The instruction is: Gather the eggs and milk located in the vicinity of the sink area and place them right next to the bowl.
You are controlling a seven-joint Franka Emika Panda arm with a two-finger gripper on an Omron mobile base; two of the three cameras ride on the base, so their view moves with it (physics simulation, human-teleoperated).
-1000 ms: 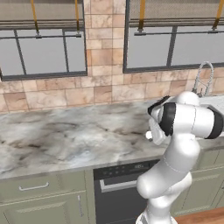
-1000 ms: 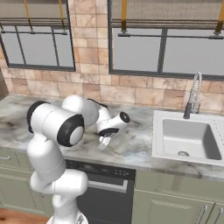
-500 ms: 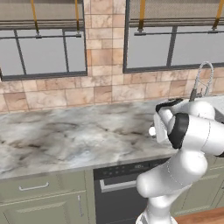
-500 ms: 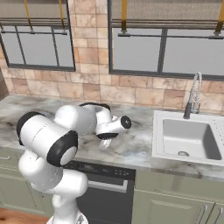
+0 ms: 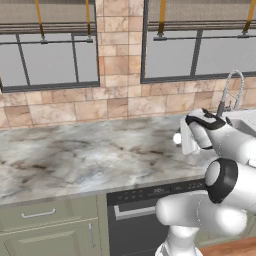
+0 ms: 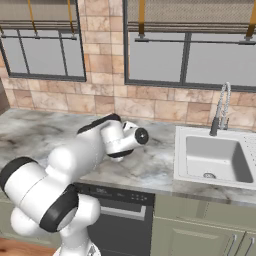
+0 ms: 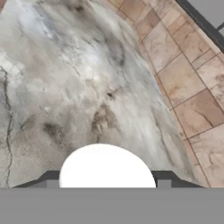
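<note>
Between my pincer's point(image 7: 105, 183) two dark fingertips point(image 7: 49, 178) sits a white egg point(image 7: 107, 168), rounded top toward the camera, the jaws set partway and closed around it. Beneath the pincer spreads the marbled bench point(image 7: 65, 87), and beyond it rises the tan tiled wall point(image 7: 183, 78). Seen from the left base, the egg point(image 5: 177, 138) shows just beside my white hand, above the bench point(image 5: 90, 155). Well off to the pincer's right lie the sink basin point(image 6: 215, 157) and its coil-spring faucet point(image 6: 221, 107).
</note>
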